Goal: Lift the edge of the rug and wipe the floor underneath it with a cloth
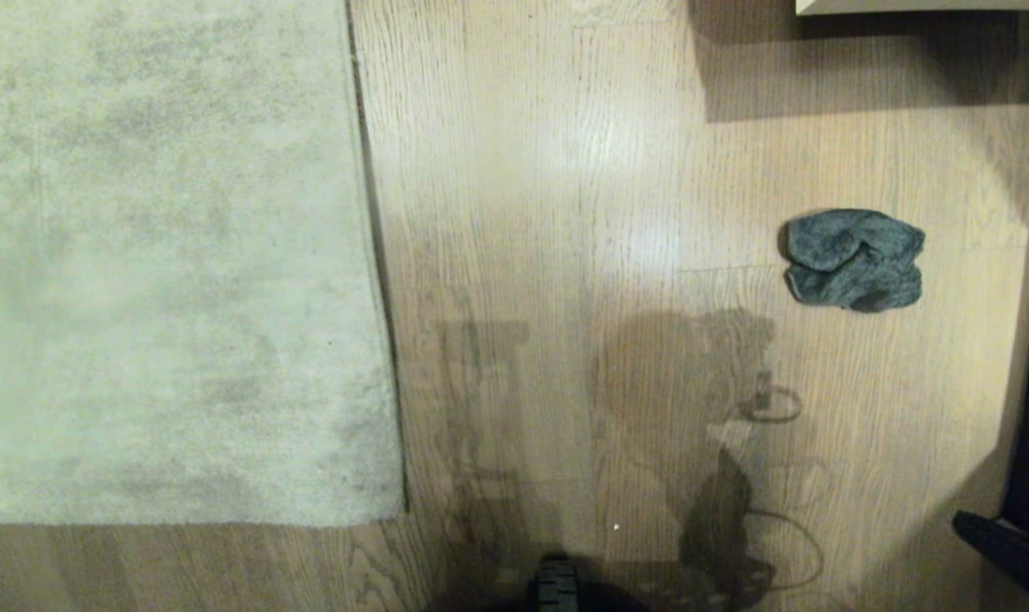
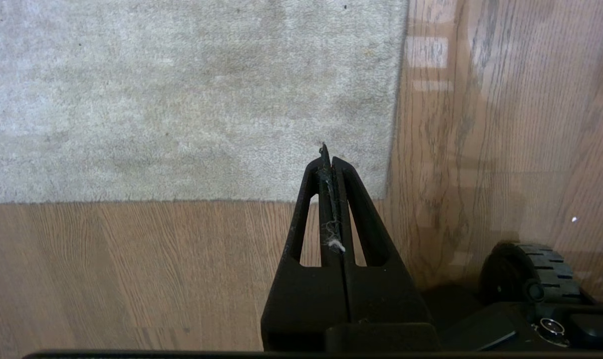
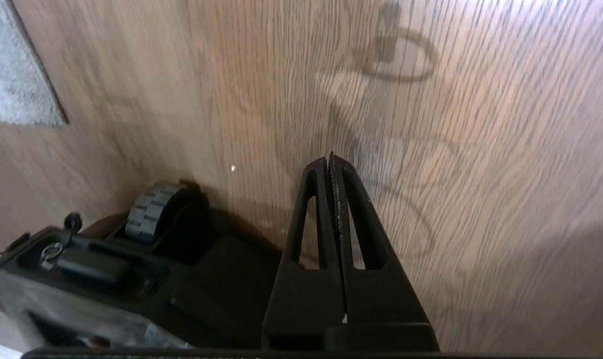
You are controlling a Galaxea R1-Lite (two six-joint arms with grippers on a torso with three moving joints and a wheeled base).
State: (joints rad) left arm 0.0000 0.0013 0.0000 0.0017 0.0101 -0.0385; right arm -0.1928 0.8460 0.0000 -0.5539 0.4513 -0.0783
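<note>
Your rug (image 1: pixel 166 255) lies flat on the floor (image 1: pixel 565 212) at the left of the head view, its right edge and near corner fully down, while the cloth (image 1: pixel 855 259) sits crumpled on bare planks well to the right, apart from the rug. Your left gripper (image 2: pixel 329 159) hangs above the rug's near corner with its fingers pressed together and holding nothing. Your right gripper (image 3: pixel 330 162) is also closed and empty, poised over bare floor beside the base's wheel (image 3: pixel 147 212), not touching the cloth.
</note>
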